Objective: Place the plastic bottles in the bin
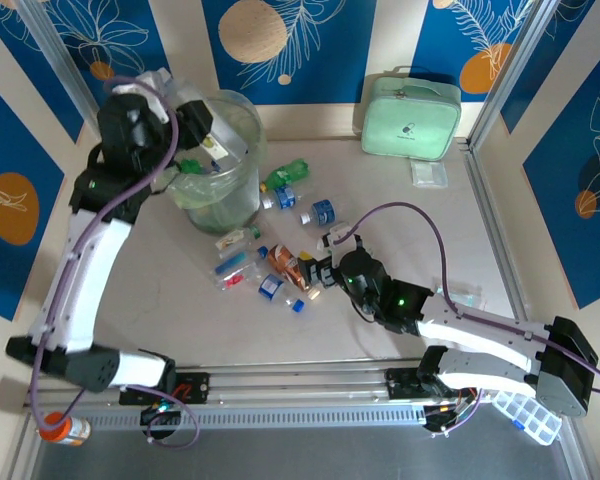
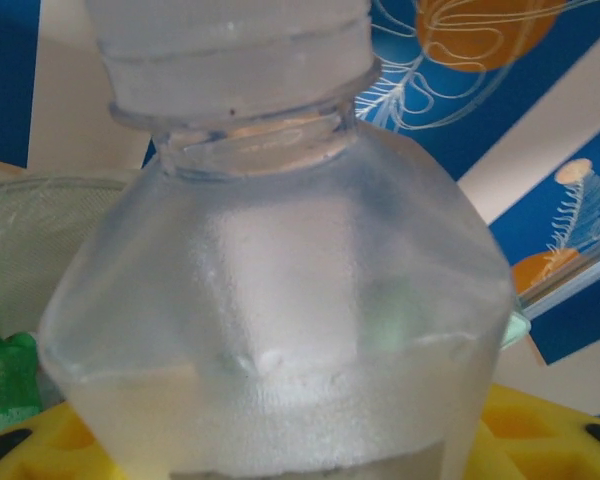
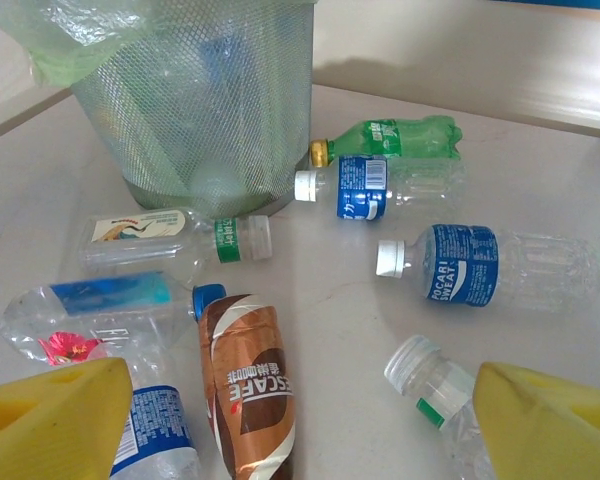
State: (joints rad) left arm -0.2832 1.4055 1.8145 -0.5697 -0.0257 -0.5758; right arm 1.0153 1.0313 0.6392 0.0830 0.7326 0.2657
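A: Clear bottle [image 2: 280, 300] sits right up against the left wrist lens, with yellow fingers [image 2: 40, 440] showing on either side of its base. Does the left gripper [image 1: 195, 125] have it?

B: It does. The jaws are partly closed on that bottle, and the bin [image 1: 242, 135], lined with a pale green bag, lies directly beneath the gripper.

A: And the right gripper [image 3: 302, 390]?

B: Spread wide, with nothing in it. It hangs low over the table [image 1: 400, 210]. Just below the gap between its fingers lies a brown coffee bottle [image 3: 248, 380], and beside one finger is a white-capped bottle [image 3: 430, 380].

A: Further out?

B: Ahead of it lies a blue-labelled bottle [image 3: 480, 265], then a green bottle [image 3: 400, 138] at the bin's foot. Ahead and to the other side, a crushed bottle [image 3: 100, 300] lies flat.

A: What about the surface and the room?

B: The tabletop is pale and smooth, with metal rails along its edges. The wall panels [image 1: 280, 40] are cream and blue, printed with white leaves and orange discs. A mint green case [image 1: 410, 115] stands against the far wall, well beyond the right gripper.
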